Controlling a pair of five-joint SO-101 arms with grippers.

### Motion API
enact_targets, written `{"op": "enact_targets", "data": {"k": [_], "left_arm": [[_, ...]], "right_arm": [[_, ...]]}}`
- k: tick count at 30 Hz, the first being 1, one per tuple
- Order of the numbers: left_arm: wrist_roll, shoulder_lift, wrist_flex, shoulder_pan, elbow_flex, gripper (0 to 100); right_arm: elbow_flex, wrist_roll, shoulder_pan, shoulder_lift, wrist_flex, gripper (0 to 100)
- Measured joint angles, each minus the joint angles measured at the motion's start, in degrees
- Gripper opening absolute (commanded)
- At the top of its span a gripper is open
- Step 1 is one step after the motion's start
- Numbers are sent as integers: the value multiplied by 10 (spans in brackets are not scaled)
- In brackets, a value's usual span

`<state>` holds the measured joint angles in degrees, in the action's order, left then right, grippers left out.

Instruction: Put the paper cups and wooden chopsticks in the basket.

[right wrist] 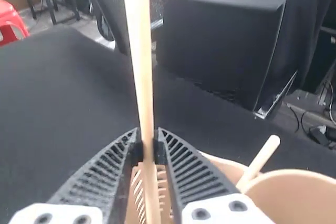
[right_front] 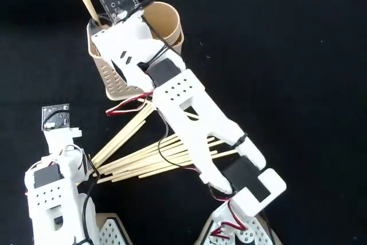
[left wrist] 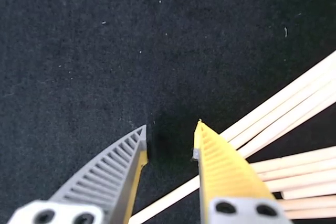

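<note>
One chopstick (right wrist: 140, 51) stands nearly upright in the right claw (right wrist: 148, 132), pinched tight between the two tips partway along its shaft, with its lower end at the mouth of the basket (right_front: 112, 81). Such a stick is likely light, stiff and smooth, so a narrow pinch may let it swivel or slip. A hold nearer the middle would probably keep it steadier, and it needs little force.

Paper cups (right_front: 166, 18), apparently stacked, sit in the basket just beside that claw, and another stick (right wrist: 260, 158) leans by the cup rim. The cups look thin-walled and would crush easily, so a soft grip on the rim suits them better.

Most of the chopsticks (right_front: 155, 159) lie fanned out on the black tabletop (right_front: 287, 84), beneath the right arm's long reach. The left claw (left wrist: 172, 129) hangs just above the cloth at the near ends of that fan, spread open and holding nothing. The closest stick runs under its yellow side, not between the tips. Lying flat, these may be awkward to lift singly.
</note>
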<state>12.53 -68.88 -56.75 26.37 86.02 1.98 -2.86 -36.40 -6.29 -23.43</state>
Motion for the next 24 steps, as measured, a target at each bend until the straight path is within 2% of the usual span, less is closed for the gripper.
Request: {"op": "enact_targets", "data": {"k": [2,8,11,14,18,21,24], "left_arm": [[0,0,0,0,0,160],[0,0,0,0,0,160],[0,0,0,0,0,160],[0,0,0,0,0,160],[0,0,0,0,0,160],[0,0,0,0,0,160],[0,0,0,0,0,160]], "right_arm": [[0,0,0,6,-29,172],[33,2,0,55,-145,125],[68,2,0,107,-207,102],[98,2,0,173,-281,14],[111,2,1,274,-411,16],[96,0,34,337,-518,12],[29,0,113,382,-578,13]]}}
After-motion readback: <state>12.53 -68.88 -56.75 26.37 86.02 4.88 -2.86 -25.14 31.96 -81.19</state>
